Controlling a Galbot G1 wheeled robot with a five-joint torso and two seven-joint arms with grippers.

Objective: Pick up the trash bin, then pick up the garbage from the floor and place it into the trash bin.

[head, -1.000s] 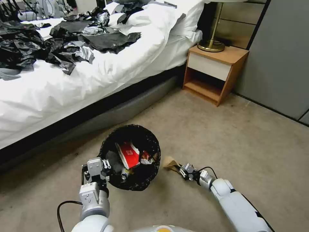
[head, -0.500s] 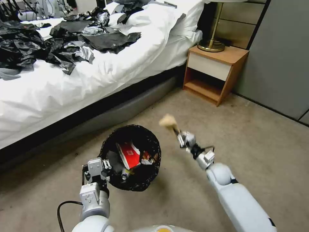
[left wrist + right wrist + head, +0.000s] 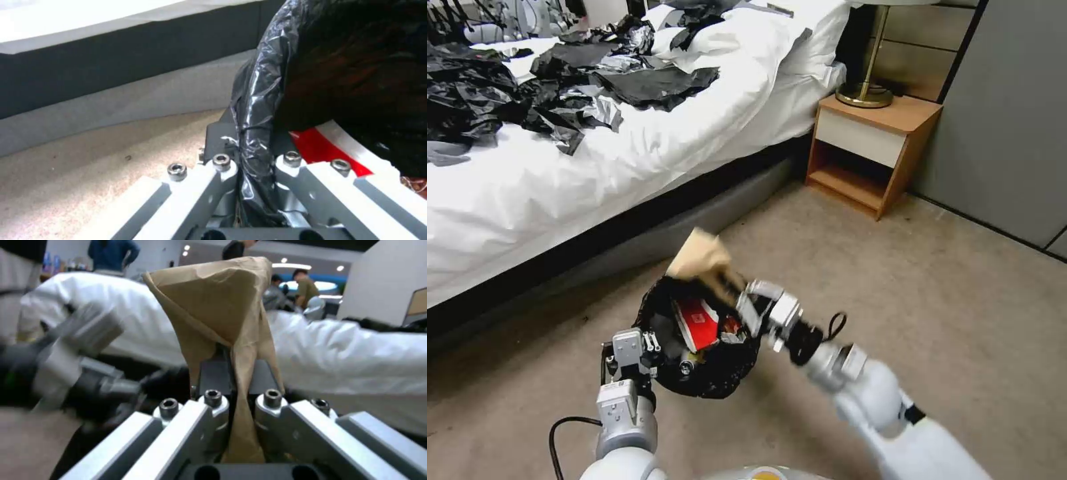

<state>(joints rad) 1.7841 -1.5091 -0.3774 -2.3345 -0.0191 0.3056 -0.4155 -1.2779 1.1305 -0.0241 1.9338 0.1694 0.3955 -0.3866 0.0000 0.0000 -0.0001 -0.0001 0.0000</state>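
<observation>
Trash bin point(image 3: 704, 340) first: I see it held up off the carpet by my left gripper point(image 3: 639, 352), whose fingers are clamped on the near rim, pinching the folded black bag liner point(image 3: 256, 110) between them. The liner hides the bin's own wall from every camera I have, so I cannot make out its colour or shape beneath. From the left wrist, the liner crowds close and most of the inside is dark; one red-and-white carton point(image 3: 331, 146) pokes out just beyond the fingers. From the head camera that carton point(image 3: 695, 321) leans inside the bin, with some shiny wrapper scraps beside it that I cannot identify.

My right gripper point(image 3: 735, 293) sits across the bin from the left one, over the far-right part of the rim, closed tight on a crumpled brown paper point(image 3: 699, 255). The paper sticks up past its fingertips, above the bin's far edge. In the right wrist camera the paper point(image 3: 218, 306) is squeezed narrow between the two pads and fans out beyond them; a blurred grey arm part crosses that picture.

Farther off lies the bed point(image 3: 647, 153), with a heap of black material point(image 3: 560, 80) on top, and a wooden nightstand point(image 3: 870, 150) carrying a brass lamp base point(image 3: 865, 93).
</observation>
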